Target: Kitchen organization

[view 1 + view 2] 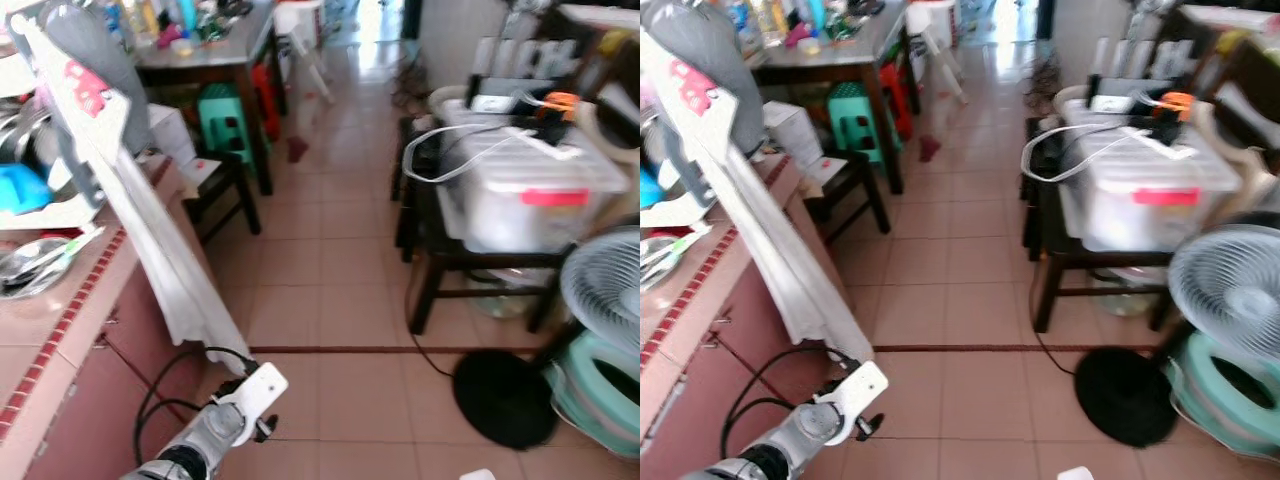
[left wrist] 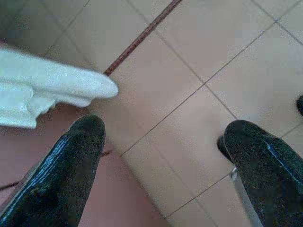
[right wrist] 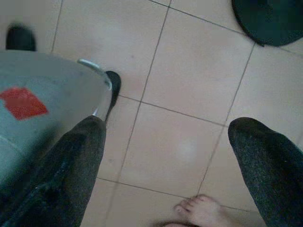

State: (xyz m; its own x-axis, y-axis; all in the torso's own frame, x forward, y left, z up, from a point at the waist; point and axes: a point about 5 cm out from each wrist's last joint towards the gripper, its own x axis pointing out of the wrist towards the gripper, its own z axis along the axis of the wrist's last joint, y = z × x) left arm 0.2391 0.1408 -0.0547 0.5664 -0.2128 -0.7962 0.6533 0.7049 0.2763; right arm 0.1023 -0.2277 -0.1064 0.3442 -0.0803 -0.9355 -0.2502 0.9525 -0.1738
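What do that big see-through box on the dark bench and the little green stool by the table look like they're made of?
The storage box looks like translucent plastic: cloudy whitish walls and a moulded lid with a matte sheen. The green stool also looks like moulded plastic, one even mint colour with a dull finish. The bench under the box seems dark-stained or painted wood, though blur leaves that open.

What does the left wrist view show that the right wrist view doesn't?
Left wrist view alone: a white cloth hanging beside the open left gripper, and a dark red line across the floor tiles. Right wrist view alone: the red sticker on the robot's own grey base, a person's bare toes and the black fan base, seen past the open right gripper. Both: tan floor tiles below two spread black fingers holding nothing.
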